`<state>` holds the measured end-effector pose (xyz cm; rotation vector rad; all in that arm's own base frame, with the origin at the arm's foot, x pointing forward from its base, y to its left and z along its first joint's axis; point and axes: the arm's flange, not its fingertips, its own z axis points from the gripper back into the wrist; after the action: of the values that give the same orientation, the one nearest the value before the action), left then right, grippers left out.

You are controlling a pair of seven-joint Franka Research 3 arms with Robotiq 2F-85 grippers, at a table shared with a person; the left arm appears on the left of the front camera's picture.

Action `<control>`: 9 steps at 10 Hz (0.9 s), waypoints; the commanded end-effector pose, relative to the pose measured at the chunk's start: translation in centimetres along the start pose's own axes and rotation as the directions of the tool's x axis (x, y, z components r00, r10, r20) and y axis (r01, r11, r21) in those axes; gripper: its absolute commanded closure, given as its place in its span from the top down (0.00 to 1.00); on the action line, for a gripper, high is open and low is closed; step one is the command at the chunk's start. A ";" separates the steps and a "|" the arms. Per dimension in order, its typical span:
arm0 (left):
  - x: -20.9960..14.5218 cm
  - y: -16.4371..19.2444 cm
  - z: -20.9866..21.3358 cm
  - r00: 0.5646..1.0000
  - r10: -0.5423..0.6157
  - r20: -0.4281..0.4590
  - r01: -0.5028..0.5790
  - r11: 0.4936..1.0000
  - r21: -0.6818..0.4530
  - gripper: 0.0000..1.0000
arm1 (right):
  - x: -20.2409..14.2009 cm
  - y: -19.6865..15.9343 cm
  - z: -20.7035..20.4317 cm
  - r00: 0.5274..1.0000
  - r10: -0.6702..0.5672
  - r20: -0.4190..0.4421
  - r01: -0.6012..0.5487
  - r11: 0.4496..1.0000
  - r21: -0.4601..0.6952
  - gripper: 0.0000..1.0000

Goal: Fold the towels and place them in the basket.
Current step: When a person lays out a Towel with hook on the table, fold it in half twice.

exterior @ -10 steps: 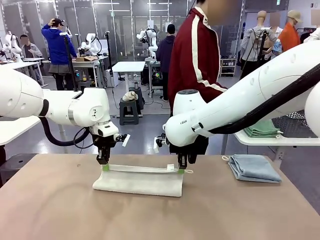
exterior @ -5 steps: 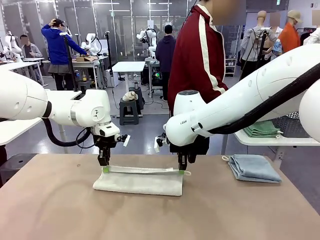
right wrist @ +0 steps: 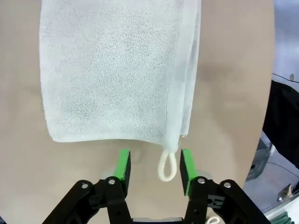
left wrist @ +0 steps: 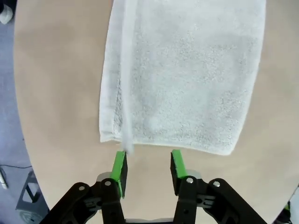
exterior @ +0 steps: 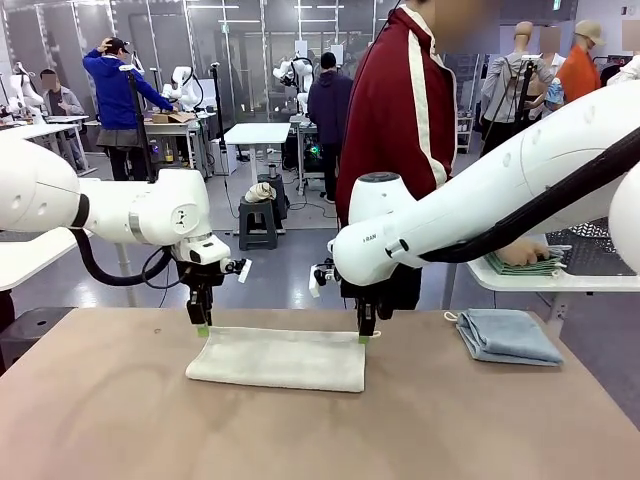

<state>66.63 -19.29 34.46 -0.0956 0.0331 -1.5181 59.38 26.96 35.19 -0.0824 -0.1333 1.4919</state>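
FOLDED AND FLAT: A cream towel (exterior: 278,358) lies folded on the bench (exterior: 100,420). The left pincer (exterior: 202,329) hovers at its far left corner and the right pincer (exterior: 363,337) at its far right corner, both with jaws apart and holding nothing. The right wrist view picks out the towel's hanging loop (right wrist: 167,165) lying between the green pads (right wrist: 123,164). The front view takes in a folded blue towel (exterior: 508,335) near the bench's right edge.

The left gripper (exterior: 203,329) and the right gripper (exterior: 362,337) have both let go, and their jaws now stand apart. The cream-white towel (exterior: 280,360) has dropped its raised edge, which now lies flat just ahead of their fingertips.
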 end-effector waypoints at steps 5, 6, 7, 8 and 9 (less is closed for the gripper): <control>-8.5 -14.3 9.5 0.952 -0.143 0.271 0.119 0.988 0.103 0.49 | -2.0 11.5 11.7 0.954 -0.252 0.161 0.238 0.966 0.098 1.00; -10.1 -16.2 10.5 0.937 -0.147 0.318 0.115 0.986 0.119 0.49 | -1.8 13.5 12.8 0.905 -0.377 0.199 0.353 0.924 0.145 1.00; -11.4 -17.8 11.1 0.926 -0.144 0.349 0.102 0.985 0.136 0.49 | -1.7 15.0 13.6 0.810 -0.524 0.261 0.479 0.850 0.220 1.00; -12.5 -18.9 11.5 0.904 -0.167 0.393 0.116 0.982 0.150 0.49 | -1.5 16.3 14.1 0.706 -0.654 0.272 0.595 0.755 0.274 1.00; -13.8 -19.5 11.5 0.881 -0.204 0.427 0.131 0.972 0.194 0.49 | -1.3 17.6 14.0 0.614 -0.765 0.191 0.718 0.643 0.268 1.00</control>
<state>48.24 -6.45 47.76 -0.3004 -0.4211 -1.6008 41.22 26.34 47.40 0.3302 -0.2152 0.8251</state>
